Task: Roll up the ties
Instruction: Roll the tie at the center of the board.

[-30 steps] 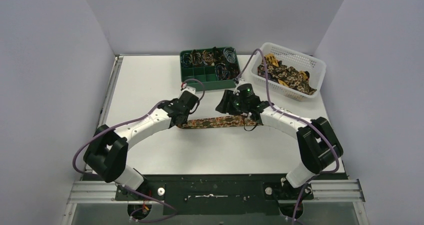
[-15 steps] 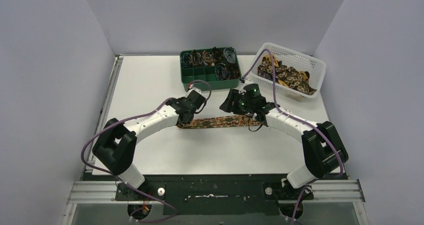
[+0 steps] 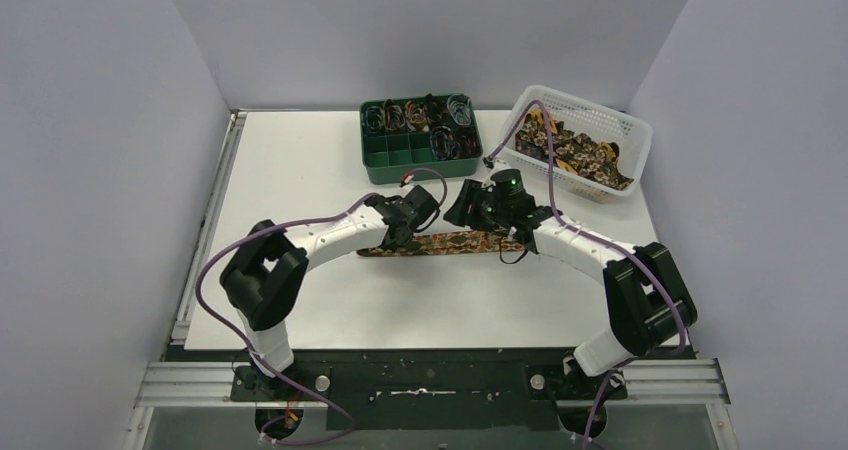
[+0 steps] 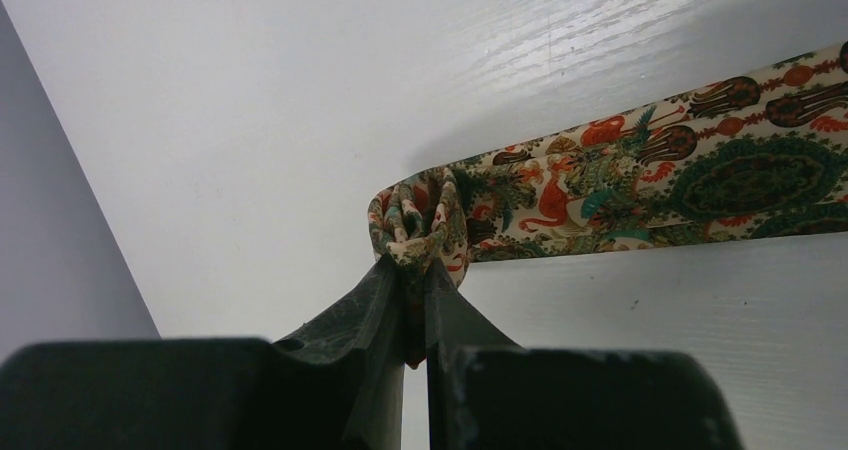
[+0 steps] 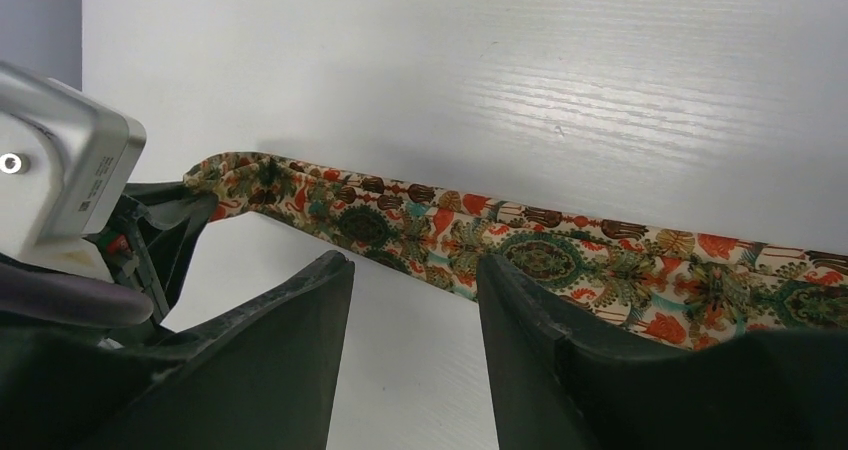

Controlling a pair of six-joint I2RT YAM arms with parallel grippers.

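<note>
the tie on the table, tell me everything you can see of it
The tie is a long narrow fabric strip, cream with a busy red, teal and brown print. It lies flat on the white table, except one end, bunched into a small curl and pinched in the shut left gripper. The right gripper stands open over the flat part, not gripping it.

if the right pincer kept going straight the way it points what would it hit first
Most likely the tie: the open right pincer points down at the flat strip lying across its line, with the table under it. How far above the cloth it hovers is unclear.
</note>
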